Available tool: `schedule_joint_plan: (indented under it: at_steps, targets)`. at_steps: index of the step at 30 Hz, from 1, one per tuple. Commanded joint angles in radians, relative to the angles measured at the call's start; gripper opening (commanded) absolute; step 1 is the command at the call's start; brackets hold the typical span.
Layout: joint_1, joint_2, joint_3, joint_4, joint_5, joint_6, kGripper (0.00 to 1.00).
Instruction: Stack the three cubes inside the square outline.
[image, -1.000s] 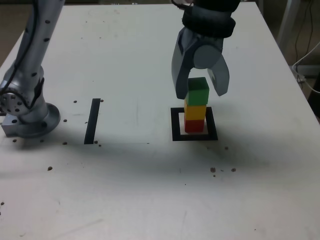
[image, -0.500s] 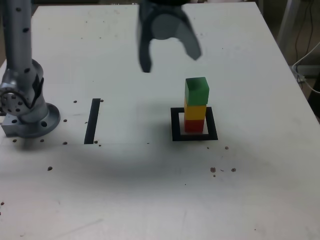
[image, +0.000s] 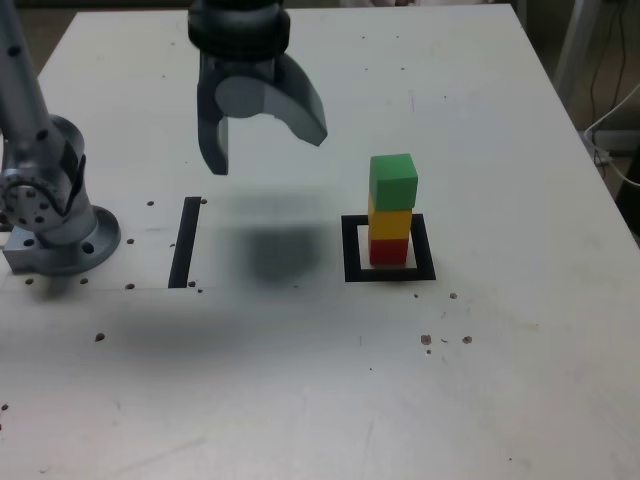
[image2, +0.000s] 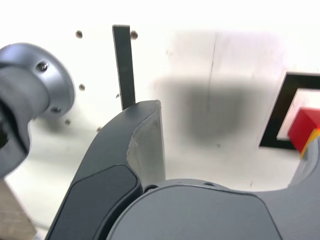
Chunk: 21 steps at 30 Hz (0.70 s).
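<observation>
Green cube (image: 393, 182) on yellow cube (image: 390, 222) on red cube (image: 388, 251), inside flat black square outline (image: 424, 250), right of the smooth tabletop's (image: 300, 380) centre in exterior view, my curved grey gripper (image: 267, 140) wide open, holding nothing.

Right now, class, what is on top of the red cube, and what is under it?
The yellow cube sits on the red cube, with the green cube topmost. The surface directly beneath the red one is the white tabletop.

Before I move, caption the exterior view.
Open pincer hangs clear of the stack: green on yellow on red, inside the outline.
</observation>
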Motion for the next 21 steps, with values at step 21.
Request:
schedule_joint_plan:
  at_steps: [21]
  targets:
    - [0.11,-0.125,0.573,-0.297,0.017,0.089,1.0]
